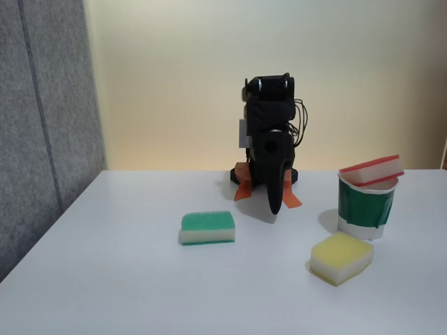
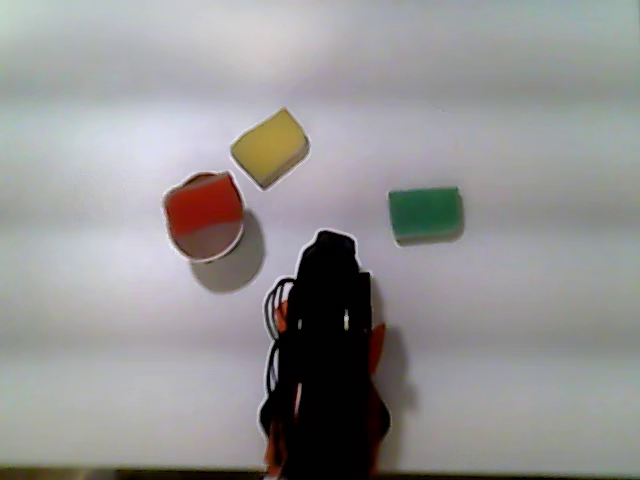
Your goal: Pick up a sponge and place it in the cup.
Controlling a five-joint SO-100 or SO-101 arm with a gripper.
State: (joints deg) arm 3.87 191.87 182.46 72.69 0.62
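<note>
The red-topped sponge rests tilted in the mouth of the dark green cup, sticking out above the white rim. From above, the sponge covers the upper part of the cup's opening. The black arm is folded up over its base. My gripper points down at the table left of the cup with its fingers together and nothing between them. In the other view the gripper sits between the cup and the green sponge, apart from both.
A green-topped sponge lies left of the gripper in the fixed view. A yellow sponge lies in front of the cup. A grey partition borders the white table on the left.
</note>
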